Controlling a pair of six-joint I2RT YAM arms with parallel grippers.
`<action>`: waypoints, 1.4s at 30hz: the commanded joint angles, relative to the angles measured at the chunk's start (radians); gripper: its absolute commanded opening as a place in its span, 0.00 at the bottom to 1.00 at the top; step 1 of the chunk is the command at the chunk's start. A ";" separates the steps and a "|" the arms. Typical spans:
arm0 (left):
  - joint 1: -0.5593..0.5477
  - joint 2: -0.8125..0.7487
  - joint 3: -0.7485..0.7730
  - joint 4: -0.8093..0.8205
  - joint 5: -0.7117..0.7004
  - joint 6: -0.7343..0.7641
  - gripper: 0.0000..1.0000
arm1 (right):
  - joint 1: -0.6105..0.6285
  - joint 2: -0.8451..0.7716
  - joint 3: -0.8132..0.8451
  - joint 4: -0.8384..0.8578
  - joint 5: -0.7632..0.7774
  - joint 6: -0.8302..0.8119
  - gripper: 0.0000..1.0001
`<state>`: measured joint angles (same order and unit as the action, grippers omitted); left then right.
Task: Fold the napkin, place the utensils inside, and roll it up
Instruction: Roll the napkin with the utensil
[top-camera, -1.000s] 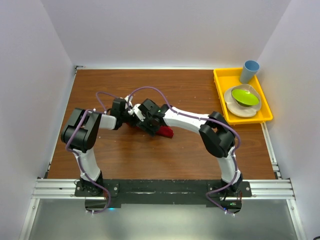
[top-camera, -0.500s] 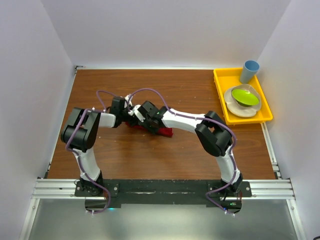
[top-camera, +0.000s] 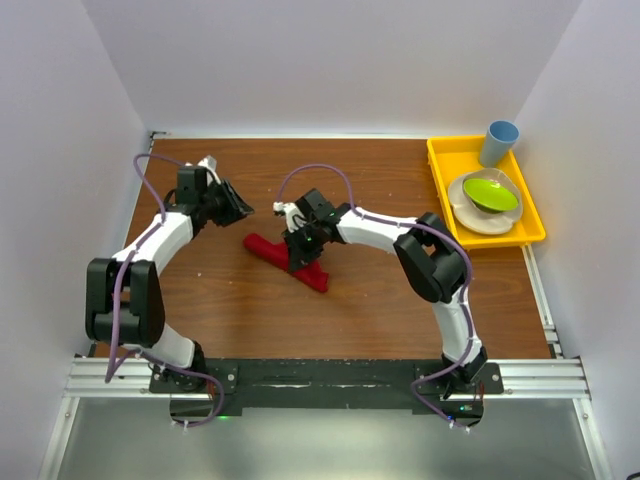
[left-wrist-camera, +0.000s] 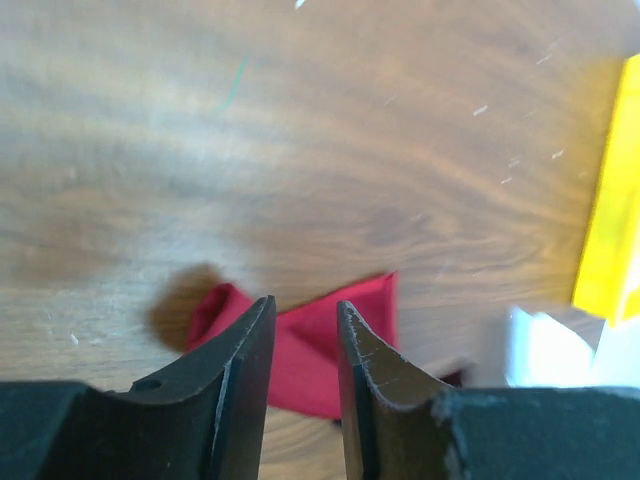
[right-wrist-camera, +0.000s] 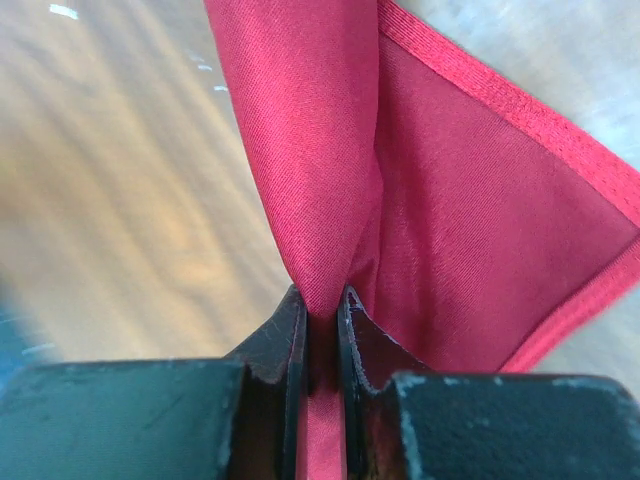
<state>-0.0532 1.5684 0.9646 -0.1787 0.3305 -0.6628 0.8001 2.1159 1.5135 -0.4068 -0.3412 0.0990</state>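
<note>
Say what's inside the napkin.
Only red cloth shows: the napkin lies bunched, a fold pinched in the right hand. No utensil is visible; anything wrapped within is covered.

Left arm (top-camera: 160, 235) extends to the far left, elbow bent. The left gripper (top-camera: 236, 208) faces right, its jaws slightly parted with nothing between them. Right arm (top-camera: 375, 228) stretches leftward to the centre, the right gripper (top-camera: 300, 252) pointing down, jaws pinched on the napkin (right-wrist-camera: 440, 200).
</note>
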 joint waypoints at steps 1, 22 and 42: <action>-0.010 -0.056 0.039 -0.088 -0.042 0.057 0.36 | -0.108 0.104 -0.082 0.040 -0.422 0.264 0.00; -0.195 0.165 -0.142 0.324 0.145 -0.101 0.20 | -0.240 0.231 -0.038 -0.020 -0.542 0.363 0.08; -0.192 0.292 -0.167 0.372 0.090 -0.017 0.15 | -0.214 -0.128 -0.027 -0.345 -0.180 0.111 0.51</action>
<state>-0.2501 1.8233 0.8227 0.2237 0.4706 -0.7364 0.5636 2.0876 1.5234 -0.6865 -0.6384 0.2901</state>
